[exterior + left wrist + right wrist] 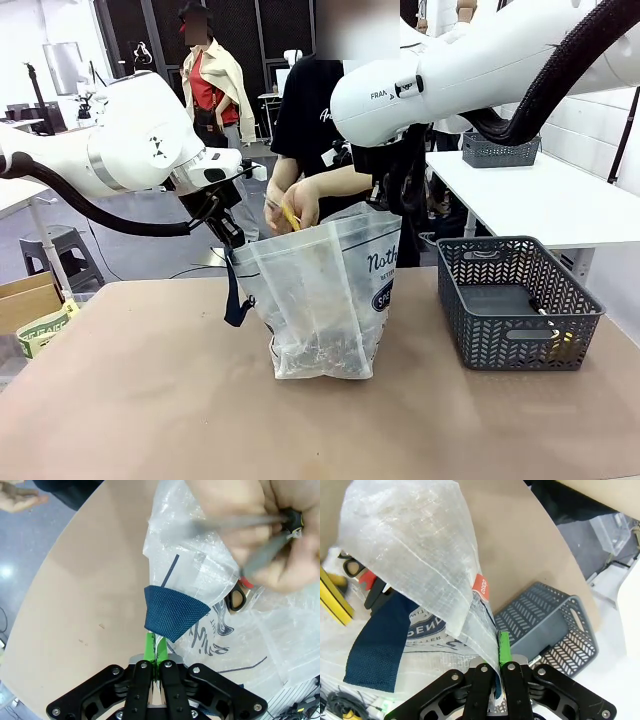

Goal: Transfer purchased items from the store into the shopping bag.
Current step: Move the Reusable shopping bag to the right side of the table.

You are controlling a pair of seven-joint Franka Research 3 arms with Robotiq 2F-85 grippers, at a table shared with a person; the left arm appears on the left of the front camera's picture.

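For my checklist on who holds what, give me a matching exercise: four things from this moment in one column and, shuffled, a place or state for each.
Things:
1. shopping bag
2. grey basket
3. robot's left hand
4. person's hands

States:
A. over the bag's mouth, holding a yellow item
B. shut on the bag's rim by the navy strap
C. upright mid-table, mouth held open
D. on the table at the robot's right, beside the bag

Pairs: 1-C, 2-D, 3-B, 4-A.
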